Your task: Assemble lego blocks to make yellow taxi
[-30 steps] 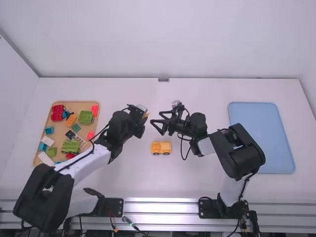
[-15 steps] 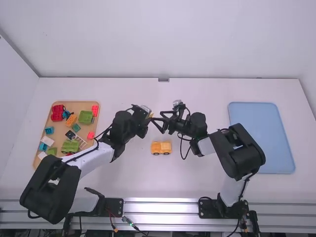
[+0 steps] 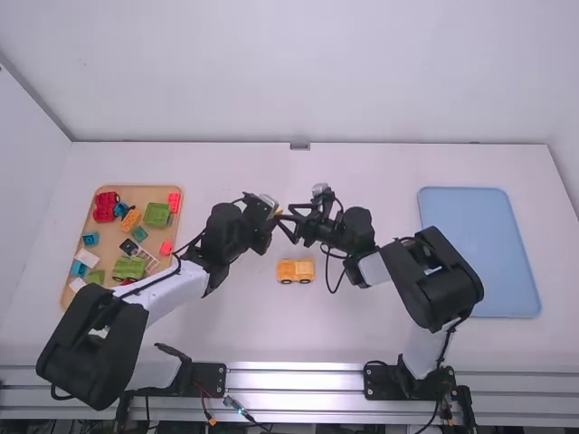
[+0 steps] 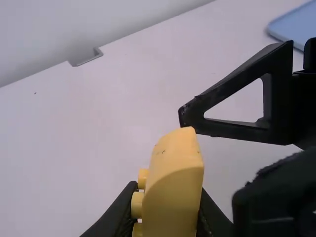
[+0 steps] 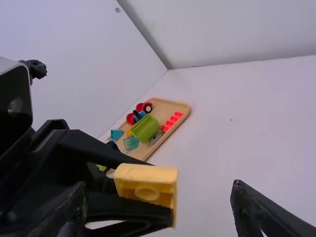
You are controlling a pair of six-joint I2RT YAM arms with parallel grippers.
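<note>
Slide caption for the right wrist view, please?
The left gripper holds a yellow block before the open right gripper, a tan tray of toy pieces beyond.

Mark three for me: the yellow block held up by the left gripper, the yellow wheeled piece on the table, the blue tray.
Yellow block [image 4: 173, 197]: left wrist view, broad side face.
Yellow wheeled piece [image 3: 287, 268]: high view, body above the wheels.
Blue tray [image 3: 493, 244]: high view, bare surface.
</note>
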